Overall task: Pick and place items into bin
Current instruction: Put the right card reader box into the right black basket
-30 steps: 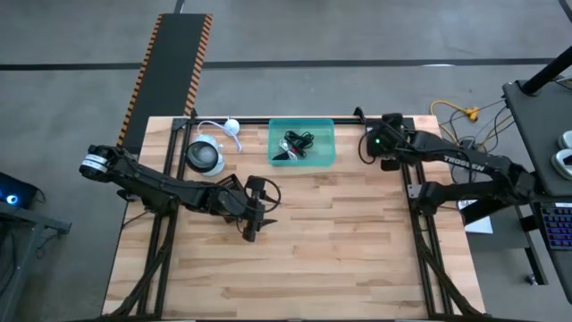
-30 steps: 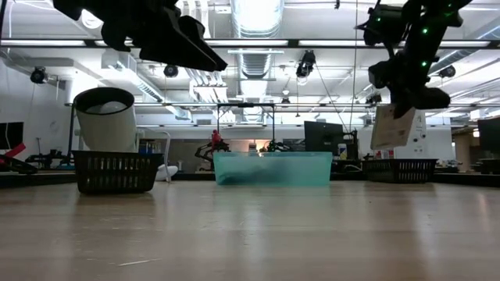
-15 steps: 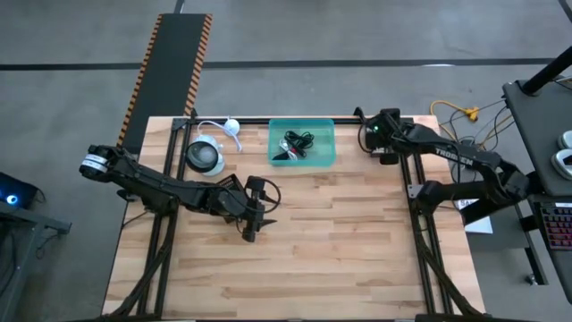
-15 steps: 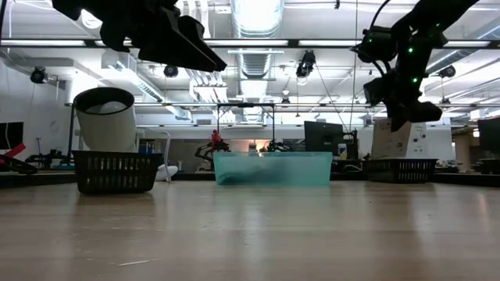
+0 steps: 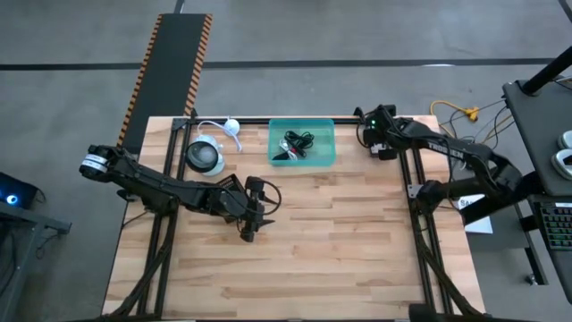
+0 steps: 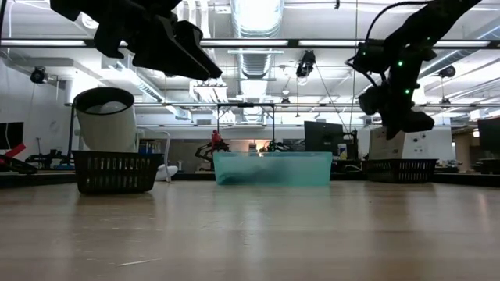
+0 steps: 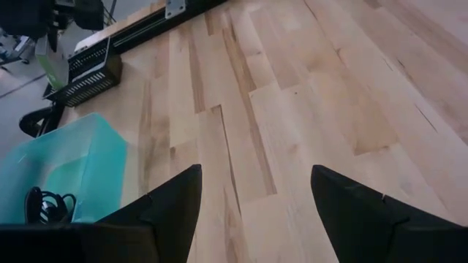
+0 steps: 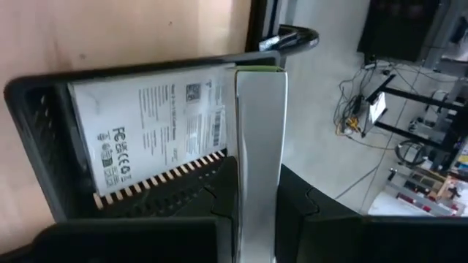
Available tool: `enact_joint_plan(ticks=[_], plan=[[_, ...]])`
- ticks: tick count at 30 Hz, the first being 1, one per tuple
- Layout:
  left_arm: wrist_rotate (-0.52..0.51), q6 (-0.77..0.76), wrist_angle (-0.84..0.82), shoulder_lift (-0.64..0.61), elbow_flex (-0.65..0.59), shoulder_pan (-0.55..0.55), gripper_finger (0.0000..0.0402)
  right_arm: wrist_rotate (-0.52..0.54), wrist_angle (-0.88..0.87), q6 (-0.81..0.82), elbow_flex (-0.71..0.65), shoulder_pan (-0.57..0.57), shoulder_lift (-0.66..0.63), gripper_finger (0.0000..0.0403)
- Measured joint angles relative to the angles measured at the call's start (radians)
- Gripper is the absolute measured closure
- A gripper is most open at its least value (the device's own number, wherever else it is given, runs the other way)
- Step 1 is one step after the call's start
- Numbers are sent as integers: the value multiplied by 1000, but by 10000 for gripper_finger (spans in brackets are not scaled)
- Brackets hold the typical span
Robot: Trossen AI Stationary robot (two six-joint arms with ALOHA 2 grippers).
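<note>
The teal bin point(image 5: 302, 143) stands at the table's far edge and holds coiled black cables point(image 5: 298, 141) and small bits. My right gripper point(image 5: 376, 136) is right of the bin, over a black slatted tray point(image 8: 44, 146) at the far right corner, and is shut on a white packet point(image 8: 259, 139). A second white printed packet point(image 8: 153, 124) lies in that tray. My left gripper point(image 7: 256, 212) hangs open over bare wood at mid-table point(image 5: 252, 222), near side of the bin. My right gripper pinches the white packet between its two fingers, coming from above and pointing down. The packet shows edge-on point(image 8: 257, 183) and reaches out past the fingertips to a green-tipped end point(image 8: 260, 71). Its lower end is down at the tray.
A black square box point(image 6: 116, 172) with a white round device point(image 5: 206, 155) and its cord stands left of the bin. Bare wood fills the near half of the table. The frame's rail runs along the far edge, and a cluttered room lies beyond it.
My right gripper has carried the packet toward the far edge and a little toward the bin, staying shut on it. The packet has gone from hanging beside the tray to down at it.
</note>
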Motion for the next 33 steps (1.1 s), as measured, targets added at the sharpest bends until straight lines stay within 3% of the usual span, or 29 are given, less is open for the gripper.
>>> enact_joint_plan(ticks=[8,19,33], plan=[[0,5,3,0,0,0,162,3,5,-38,-4,-7,44,372],[-6,5,8,0,0,0,162,-2,0,36,-6,-7,52,281],[-15,6,8,0,1,0,162,-20,-123,111,-6,-6,52,274]])
